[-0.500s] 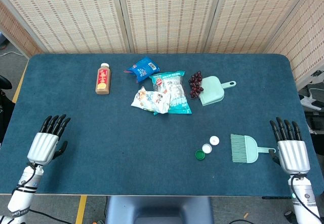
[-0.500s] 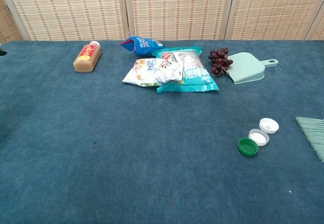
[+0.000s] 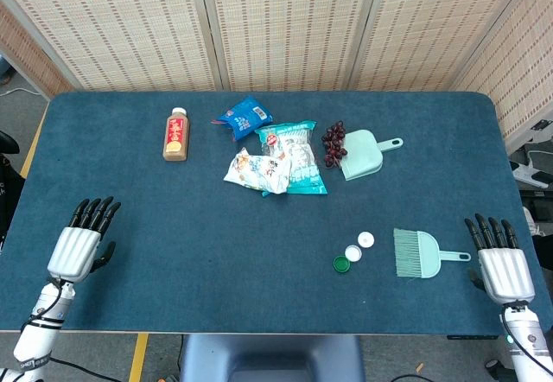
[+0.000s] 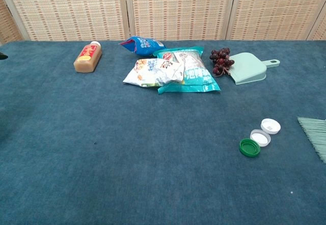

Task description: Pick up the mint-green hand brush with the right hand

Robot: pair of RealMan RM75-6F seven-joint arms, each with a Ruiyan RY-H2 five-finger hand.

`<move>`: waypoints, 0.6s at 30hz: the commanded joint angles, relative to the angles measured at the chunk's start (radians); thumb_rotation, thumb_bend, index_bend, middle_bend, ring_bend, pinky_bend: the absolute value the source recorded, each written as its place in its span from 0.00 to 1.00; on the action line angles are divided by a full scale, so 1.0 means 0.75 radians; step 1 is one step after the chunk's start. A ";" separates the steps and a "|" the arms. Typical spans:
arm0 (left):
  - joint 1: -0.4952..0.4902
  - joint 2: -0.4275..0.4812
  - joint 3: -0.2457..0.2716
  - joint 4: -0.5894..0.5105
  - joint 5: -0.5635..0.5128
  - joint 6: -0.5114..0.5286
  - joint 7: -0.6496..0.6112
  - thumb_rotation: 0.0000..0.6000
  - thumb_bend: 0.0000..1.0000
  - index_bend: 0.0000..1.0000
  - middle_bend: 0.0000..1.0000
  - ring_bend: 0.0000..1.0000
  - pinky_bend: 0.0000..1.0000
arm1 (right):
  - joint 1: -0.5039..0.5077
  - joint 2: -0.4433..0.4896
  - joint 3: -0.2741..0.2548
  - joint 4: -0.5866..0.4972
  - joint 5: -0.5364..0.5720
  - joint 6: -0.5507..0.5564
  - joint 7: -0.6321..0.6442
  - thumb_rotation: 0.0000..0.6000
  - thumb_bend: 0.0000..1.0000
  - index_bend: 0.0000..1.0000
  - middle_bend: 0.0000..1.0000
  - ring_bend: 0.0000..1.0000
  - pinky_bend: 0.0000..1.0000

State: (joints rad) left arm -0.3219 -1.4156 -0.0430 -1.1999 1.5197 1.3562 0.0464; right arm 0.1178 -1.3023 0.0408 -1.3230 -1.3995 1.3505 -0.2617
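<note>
Your table [image 3: 155, 278] carries everything. Taking the brush [image 3: 418, 253] as landmark: your right hand [image 3: 499, 259] lies just right of its handle, fingers spread, holding nothing; your left hand [image 3: 79, 242] rests far left, likewise empty and spread. The dustpan [image 3: 362, 155] sits behind the brush, three caps [image 3: 353, 253] just left.

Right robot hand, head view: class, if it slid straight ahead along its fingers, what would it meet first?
Probably nothing: the right robot hand points up bare table, passing right of the mint-green hand brush.
</note>
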 commanded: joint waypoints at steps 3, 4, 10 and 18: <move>0.000 -0.002 -0.001 -0.006 -0.003 -0.004 0.014 1.00 0.43 0.00 0.00 0.00 0.05 | 0.013 -0.067 0.016 0.134 0.031 -0.035 0.046 1.00 0.16 0.03 0.05 0.00 0.00; -0.001 -0.003 -0.001 -0.005 -0.004 -0.006 0.017 1.00 0.43 0.00 0.00 0.00 0.05 | 0.015 -0.079 0.016 0.152 0.036 -0.044 0.042 1.00 0.16 0.05 0.08 0.00 0.00; -0.008 -0.012 -0.004 0.010 -0.018 -0.032 0.024 1.00 0.43 0.00 0.00 0.00 0.05 | 0.043 -0.159 0.008 0.267 0.020 -0.087 0.056 1.00 0.16 0.22 0.21 0.00 0.00; -0.007 -0.010 -0.007 0.016 -0.027 -0.037 0.021 1.00 0.43 0.00 0.00 0.00 0.05 | 0.079 -0.244 0.007 0.377 0.021 -0.152 0.060 1.00 0.18 0.37 0.31 0.00 0.00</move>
State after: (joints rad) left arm -0.3270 -1.4229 -0.0482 -1.1880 1.4990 1.3285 0.0619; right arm 0.1700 -1.4746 0.0460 -1.0530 -1.3871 1.2492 -0.2167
